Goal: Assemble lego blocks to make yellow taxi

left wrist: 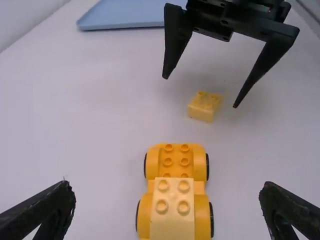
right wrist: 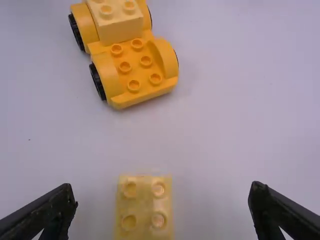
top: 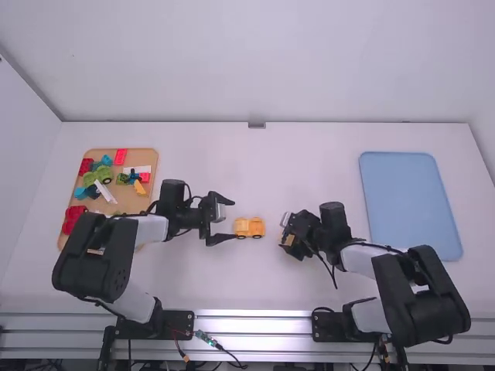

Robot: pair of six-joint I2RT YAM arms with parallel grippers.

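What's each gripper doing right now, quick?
Left gripper: open, empty, at the car.
Right gripper: open, empty, over the loose block.

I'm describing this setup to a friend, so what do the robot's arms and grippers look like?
The left arm and right arm match: white, rounded links, bulky black joints and dark cables. The left gripper and right gripper are black, each with two slim fingers tapering toward the tips. A small green connector sits near the left arm's base.
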